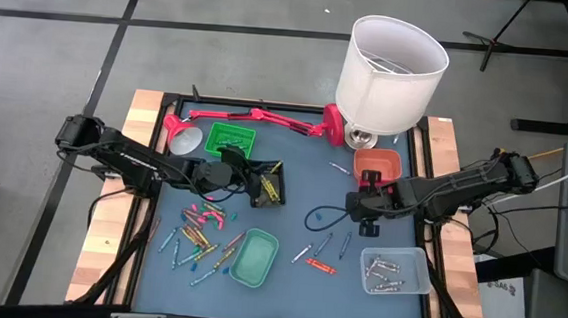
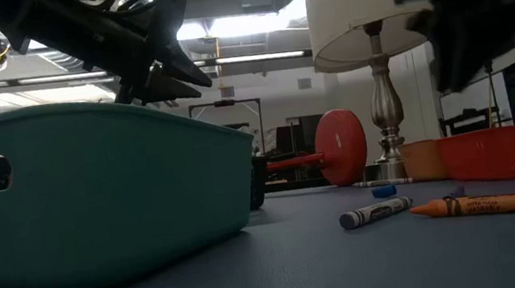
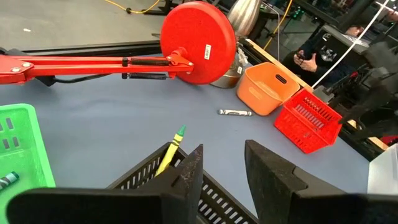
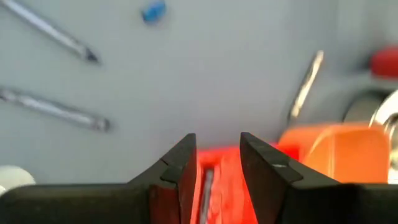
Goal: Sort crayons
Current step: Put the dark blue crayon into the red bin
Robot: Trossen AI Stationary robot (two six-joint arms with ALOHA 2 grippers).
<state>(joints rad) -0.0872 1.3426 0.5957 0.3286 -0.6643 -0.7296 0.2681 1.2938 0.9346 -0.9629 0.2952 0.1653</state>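
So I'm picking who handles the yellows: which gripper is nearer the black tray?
Left. The left gripper hovers at the black tray holding yellow crayons; the right gripper is over by the red tray.

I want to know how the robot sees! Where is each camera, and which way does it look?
High view: above the table, looking straight down; both arms, left gripper, right gripper.
Low view: at table height, looking across past the teal tray; arms overhead.
Left wrist view: on the left arm, facing the red lamp base; own fingers.
Right wrist view: over the red tray.
High and low views share the white lamp.
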